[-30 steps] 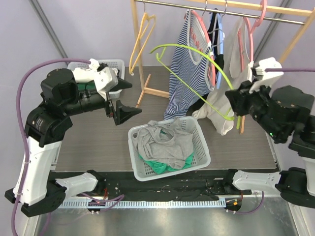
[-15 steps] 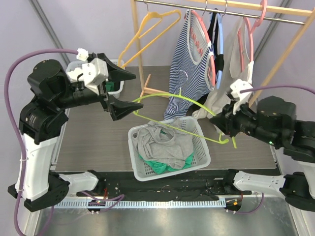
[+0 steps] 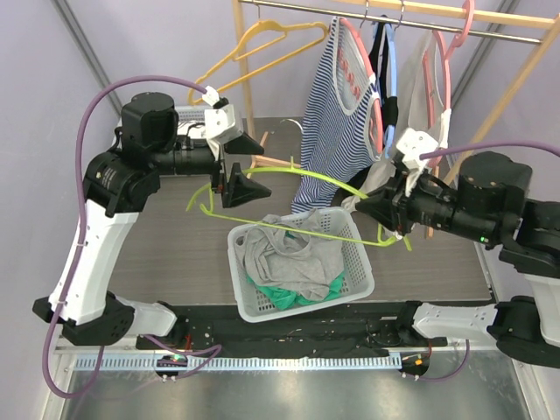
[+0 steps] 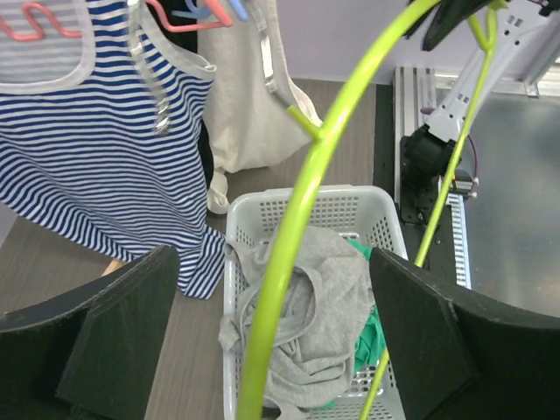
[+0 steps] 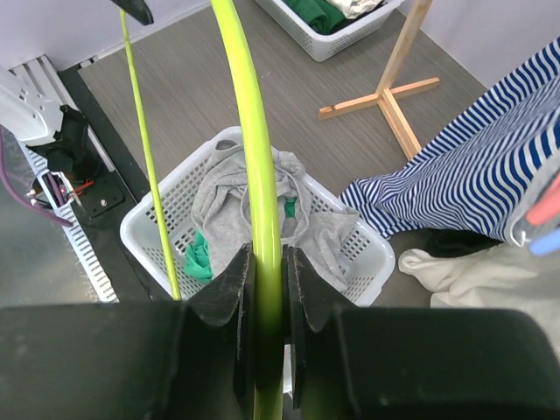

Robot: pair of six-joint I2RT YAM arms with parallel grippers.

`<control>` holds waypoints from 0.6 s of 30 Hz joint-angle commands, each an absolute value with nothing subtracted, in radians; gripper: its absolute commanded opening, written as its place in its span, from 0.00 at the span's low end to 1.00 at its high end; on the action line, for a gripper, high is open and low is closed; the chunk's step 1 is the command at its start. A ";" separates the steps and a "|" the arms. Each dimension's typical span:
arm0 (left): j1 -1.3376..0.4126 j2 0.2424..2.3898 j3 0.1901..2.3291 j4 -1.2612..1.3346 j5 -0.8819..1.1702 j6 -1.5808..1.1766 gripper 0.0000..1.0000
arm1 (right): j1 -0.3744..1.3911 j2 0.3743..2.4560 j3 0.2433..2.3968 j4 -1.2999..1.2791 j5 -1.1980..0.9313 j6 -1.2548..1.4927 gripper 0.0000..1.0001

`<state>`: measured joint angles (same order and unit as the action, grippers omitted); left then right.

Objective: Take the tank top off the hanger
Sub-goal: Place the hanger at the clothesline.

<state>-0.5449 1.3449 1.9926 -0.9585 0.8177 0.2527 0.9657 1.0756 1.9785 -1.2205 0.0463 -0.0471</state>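
Basket [image 3: 357,262] near centre, tank top [image 3: 293,254] in it; hanger [image 3: 306,176] above basket, reaching from left gripper [image 3: 265,169] to right gripper [image 3: 360,204]; rack [image 3: 394,10] far behind, garments [image 3: 337,131] hanging toward right

Lime-green hanger [image 5: 260,175], grey tank top [image 3: 293,254], white basket [image 3: 352,284], blue-and-white striped top [image 3: 332,131]

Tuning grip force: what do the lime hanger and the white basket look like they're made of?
Lime hanger: probably moulded plastic, smooth with a slight gloss; it is a thin, even rod in one saturated colour. White basket: rigid plastic, matte; it has perforated lattice walls and a moulded rim.
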 commanded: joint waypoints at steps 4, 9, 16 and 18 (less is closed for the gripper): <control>-0.566 1.310 2.025 -1.066 0.873 0.366 0.55 | 0.965 1.111 2.063 -1.155 0.023 -0.068 0.01; -0.587 1.278 2.003 -1.095 0.796 0.460 0.21 | 0.965 1.124 2.075 -1.134 0.021 -0.064 0.01; -0.620 1.236 1.997 -1.097 0.646 0.613 0.04 | 0.966 1.131 2.023 -1.068 -0.031 -0.020 0.01; -0.623 1.227 1.991 -1.068 0.595 0.638 0.00 | 0.966 1.105 1.972 -1.014 -0.054 -0.002 0.02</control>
<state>-0.6144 1.2591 1.9945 -1.0752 0.7116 0.5407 0.9668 1.1378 2.0113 -1.2034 -0.0292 -0.0532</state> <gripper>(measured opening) 0.139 0.192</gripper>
